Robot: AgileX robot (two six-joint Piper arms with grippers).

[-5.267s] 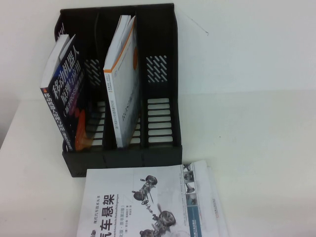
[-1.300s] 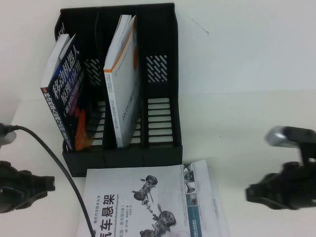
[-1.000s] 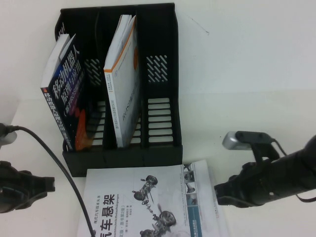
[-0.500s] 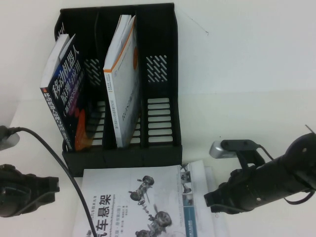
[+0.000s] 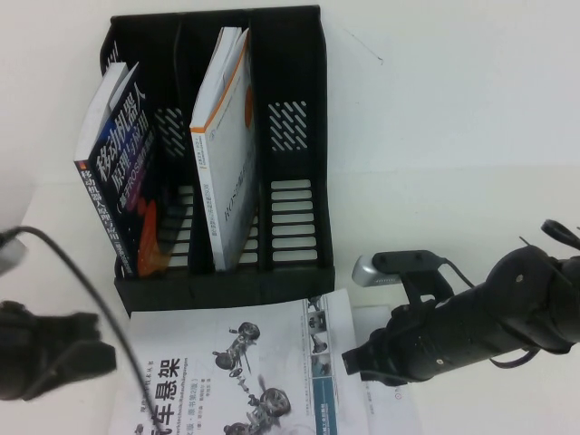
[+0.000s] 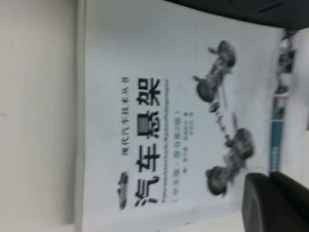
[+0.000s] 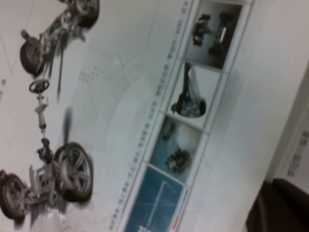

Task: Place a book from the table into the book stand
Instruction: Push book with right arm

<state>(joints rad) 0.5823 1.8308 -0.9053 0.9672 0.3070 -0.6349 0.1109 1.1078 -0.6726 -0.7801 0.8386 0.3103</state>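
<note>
The large thin white-covered paperback book (image 5: pixel 245 367), with its bold black Chinese title and grey drawing of axle and suspension parts, is lying flat on the plain white smooth table (image 5: pixel 453 181), its far edge just beside the front wall of the black plastic three-compartment book stand (image 5: pixel 227 281).

The left gripper (image 6: pixel 275 203) is hanging fairly high at the near left of the table, left of the paperback's spine edge, with its jaws closed together and holding nothing; in its own wrist view the dark finger tips are showing over the near corner of the cover. The book stand is sitting ahead of it and to its right.

The right gripper (image 5: pixel 355 362) is reaching in from the right, its tip lying at the paperback's right edge, beside the strip of small photo panels. Its fingers are closed together. The stand is lying ahead of it and to its left.

In the stand's left compartment a dark blue book with white characters (image 5: pixel 118 190) is leaning; in the middle one a white book with an orange-edged cover (image 5: pixel 222 154) is standing upright. The right compartment (image 5: pixel 294 208) is holding no book.
</note>
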